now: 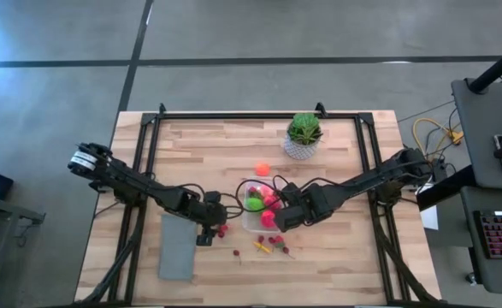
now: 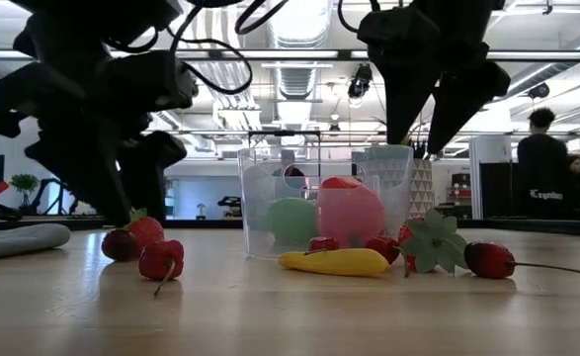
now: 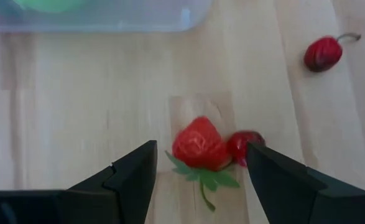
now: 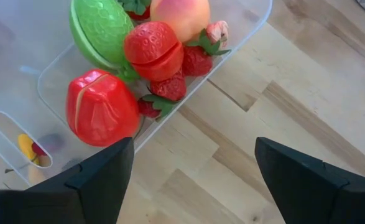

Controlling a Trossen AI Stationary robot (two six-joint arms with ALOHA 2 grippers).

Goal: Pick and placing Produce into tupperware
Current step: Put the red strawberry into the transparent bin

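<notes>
one tupperware (image 1: 252, 224), one potted plant (image 1: 303, 136)

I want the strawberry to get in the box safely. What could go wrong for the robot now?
The left tool is open around the strawberry, but a red cherry sits touching it, so the cherry may get pinched too or be knocked away. The clear box still has some free room, but the strawberry might roll off the pile. The right tool hangs open just beside the box and could bump the left arm when it comes over.
</notes>
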